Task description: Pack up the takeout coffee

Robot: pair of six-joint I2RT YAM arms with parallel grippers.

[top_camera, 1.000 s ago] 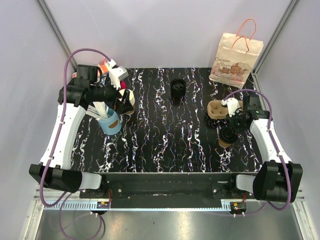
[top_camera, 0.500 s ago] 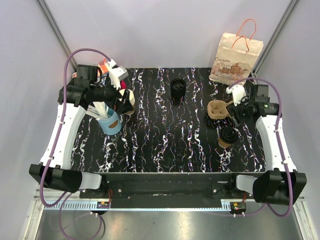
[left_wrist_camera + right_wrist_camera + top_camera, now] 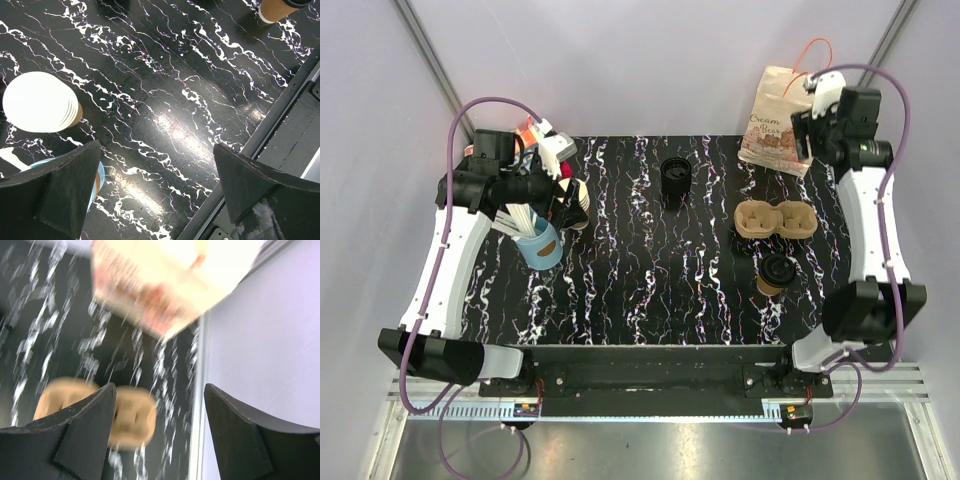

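The takeout coffee (image 3: 777, 273), a brown paper cup with a black lid, stands upright on the table just in front of the brown two-hole cup tray (image 3: 775, 220); its base also shows in the left wrist view (image 3: 277, 7). My right gripper (image 3: 808, 128) hangs open and empty high at the back right, in front of the paper bag (image 3: 782, 120), well clear of the cup. The right wrist view is blurred: the open right gripper (image 3: 157, 430), the tray (image 3: 125, 417) and the bag (image 3: 160, 280). My left gripper (image 3: 563, 203) is open and empty at the far left.
A stack of lidless white-rimmed cups (image 3: 40, 101) and a blue cup with sticks (image 3: 540, 243) stand beside the left gripper. A black round object (image 3: 675, 177) sits at the back centre. The right wall runs close along the table's right edge.
My right gripper opened, let go of the cup tray, then rose and swung back toward the bag. The left arm has not moved.
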